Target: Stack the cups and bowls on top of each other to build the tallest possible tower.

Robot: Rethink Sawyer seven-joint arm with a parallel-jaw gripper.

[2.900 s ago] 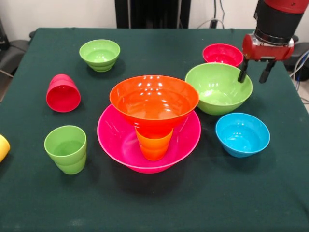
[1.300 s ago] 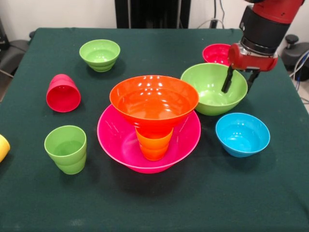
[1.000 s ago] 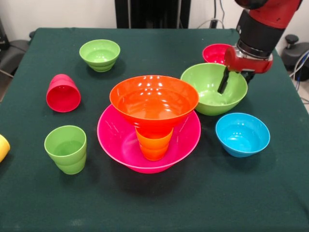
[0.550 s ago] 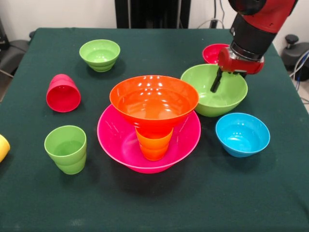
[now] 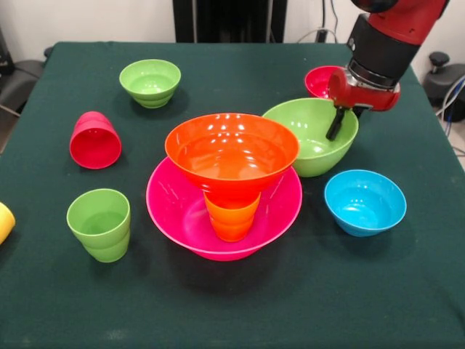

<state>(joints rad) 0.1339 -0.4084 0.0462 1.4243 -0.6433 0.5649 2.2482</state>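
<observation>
The tower stands mid-table: a very large pink bowl (image 5: 174, 211) holds an orange cup (image 5: 231, 217), and a large orange bowl (image 5: 231, 153) sits on that cup. To its right, the large green bowl (image 5: 305, 145) tilts slightly, and my gripper (image 5: 346, 129) is shut on its right rim, one finger inside the bowl. Loose on the cloth are a small green bowl (image 5: 150, 81), a small red bowl (image 5: 320, 80) partly behind my arm, a small blue bowl (image 5: 365, 202), a red cup (image 5: 94, 139) tipped over, an upright green cup (image 5: 99, 224), and a yellow cup (image 5: 4, 222) at the left edge.
The table is covered by a dark green cloth (image 5: 240, 305). The large green bowl's left rim almost touches the orange bowl. The blue bowl sits just in front of the gripper.
My gripper came down from above the table's right side to the large green bowl's right rim and closed on it. The bowl has shifted left toward the tower and tilted.
</observation>
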